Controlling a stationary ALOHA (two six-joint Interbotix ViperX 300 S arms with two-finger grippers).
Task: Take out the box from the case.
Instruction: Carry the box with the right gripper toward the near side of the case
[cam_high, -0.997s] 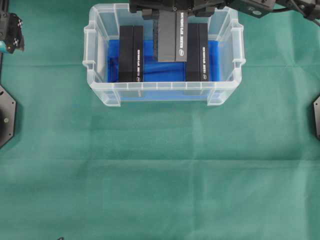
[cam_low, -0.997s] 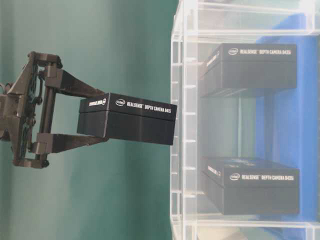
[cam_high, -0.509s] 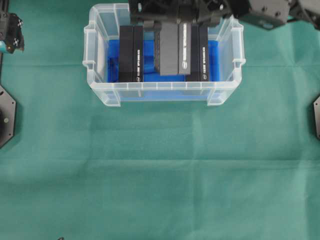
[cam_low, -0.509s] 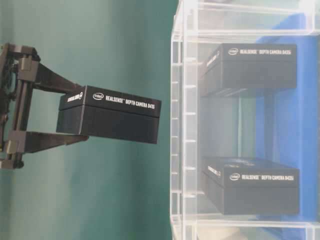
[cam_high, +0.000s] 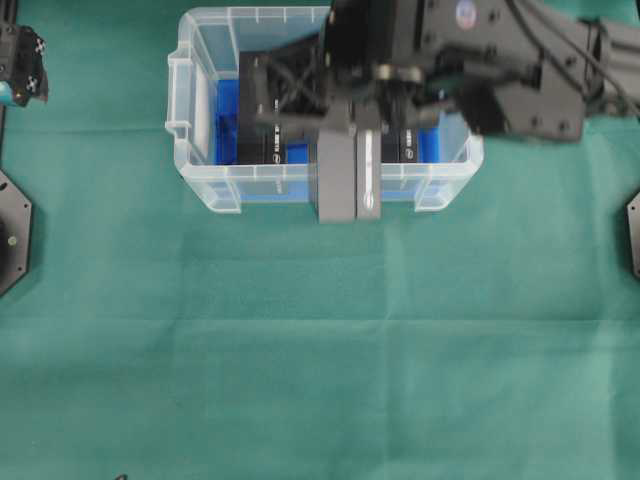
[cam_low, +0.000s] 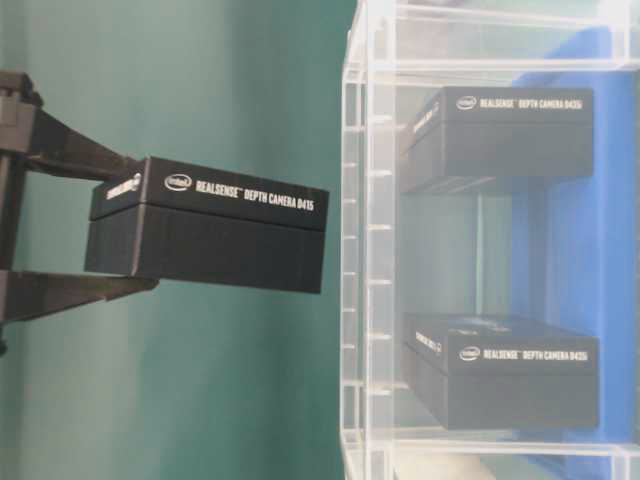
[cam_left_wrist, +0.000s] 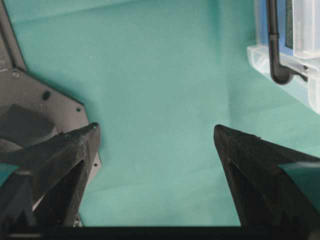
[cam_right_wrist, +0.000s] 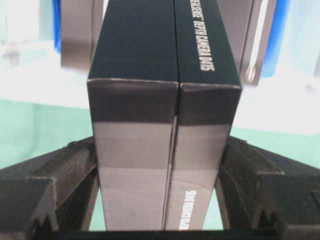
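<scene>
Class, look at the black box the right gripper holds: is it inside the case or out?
Out. The box hangs clear of the case wall, clamped by the right gripper.

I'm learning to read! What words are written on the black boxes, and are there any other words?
"intel REALSENSE DEPTH CAMERA D415" on the held box, gripped by the right gripper.
"intel REALSENSE DEPTH CAMERA D435i" on the upper box inside the case.
"intel REALSENSE DEPTH CAMERA D435i" on the lower box in the case.
Small white print on the held box's end is too blurred to read.
No other words are visible.
</scene>
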